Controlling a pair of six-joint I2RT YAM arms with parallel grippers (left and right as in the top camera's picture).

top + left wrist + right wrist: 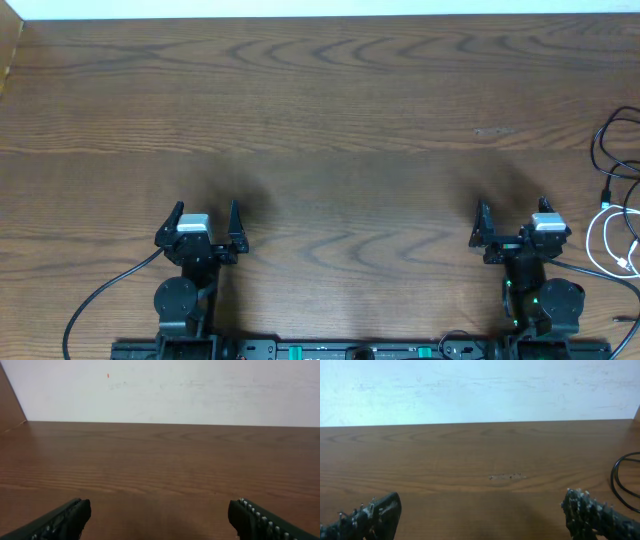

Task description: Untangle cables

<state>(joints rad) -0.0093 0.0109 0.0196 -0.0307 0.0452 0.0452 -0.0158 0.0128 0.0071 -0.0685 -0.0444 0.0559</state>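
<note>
Here, both arms are raised at the near edge of the wooden table (320, 120), well apart from one another. The left gripper (207, 212) is staying wide open, its two fingers pointing toward the far edge with bare wood showing between them. In the left wrist view the same gripper (160, 510) is showing only its two dark fingertips (65, 517) in the bottom corners, spread far apart and holding nothing. The right gripper (512, 214) is standing just as wide open and is gripping nothing. In the right wrist view the right gripper (480, 507) is showing its fingers (587, 510) at the two lower corners, with a pale scuff mark (507, 477) lying on the wood ahead of them.

The cables are lying at the far right side of the table, beside the right arm and apart from both grippers. The black cable (597, 148) is curving in a loose loop at the right edge, farther from the arm bases, and part of it is running out of the picture. The white cable (590, 243) is looping just nearer, level with the right gripper. The two seem to be meeting near the table's edge, though the cropped overhead view is making any crossing hard to tell. An arc of the black cable (612, 476) is also showing at the right border of the right wrist view. A white wall (160, 390) is rising behind the table.
</note>
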